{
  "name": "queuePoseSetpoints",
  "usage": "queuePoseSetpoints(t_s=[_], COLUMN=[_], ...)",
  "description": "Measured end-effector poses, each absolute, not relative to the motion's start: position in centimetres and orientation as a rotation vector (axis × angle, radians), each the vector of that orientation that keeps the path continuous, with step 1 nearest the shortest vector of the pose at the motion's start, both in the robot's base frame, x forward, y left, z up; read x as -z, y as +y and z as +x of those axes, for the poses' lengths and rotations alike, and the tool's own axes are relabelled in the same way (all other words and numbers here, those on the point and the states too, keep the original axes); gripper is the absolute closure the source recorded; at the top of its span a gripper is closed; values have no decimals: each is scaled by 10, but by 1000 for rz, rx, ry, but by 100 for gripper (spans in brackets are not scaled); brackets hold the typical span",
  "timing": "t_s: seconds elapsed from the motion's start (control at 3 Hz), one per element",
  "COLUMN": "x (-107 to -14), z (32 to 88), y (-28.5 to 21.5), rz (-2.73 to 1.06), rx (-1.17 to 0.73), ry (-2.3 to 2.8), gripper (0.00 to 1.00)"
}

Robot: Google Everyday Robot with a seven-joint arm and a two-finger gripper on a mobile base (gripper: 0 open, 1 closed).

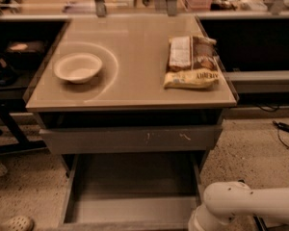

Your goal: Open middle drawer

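Observation:
The middle drawer (133, 210) stands pulled out below the scratched grey drawer front (130, 139). Its shallow grey tray is open to view and holds nothing. Its plain front lies along the bottom edge of the camera view. My white arm (250, 203) reaches in from the bottom right, and its wrist ends at the drawer's front right corner. My gripper is below the edge of the view and hidden.
A white bowl (78, 67) and a snack bag (191, 61) lie on the cabinet top (135, 37). Dark shelves flank the cabinet. Cables (284, 127) lie on the floor at the right, and a shoe (12, 223) at the bottom left.

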State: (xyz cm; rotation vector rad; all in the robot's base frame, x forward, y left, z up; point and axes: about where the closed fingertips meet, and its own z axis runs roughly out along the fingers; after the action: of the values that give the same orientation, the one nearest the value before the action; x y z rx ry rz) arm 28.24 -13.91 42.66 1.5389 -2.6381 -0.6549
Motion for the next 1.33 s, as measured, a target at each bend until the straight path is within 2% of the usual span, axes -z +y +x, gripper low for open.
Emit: queuePoseSetpoints(t_s=[1.0,1.33], x=[-438,-451], z=[260,233], y=[-149,-162], rz=[1505,1434], rx=[665,673], ry=[-2614,-2598], gripper=[0,0])
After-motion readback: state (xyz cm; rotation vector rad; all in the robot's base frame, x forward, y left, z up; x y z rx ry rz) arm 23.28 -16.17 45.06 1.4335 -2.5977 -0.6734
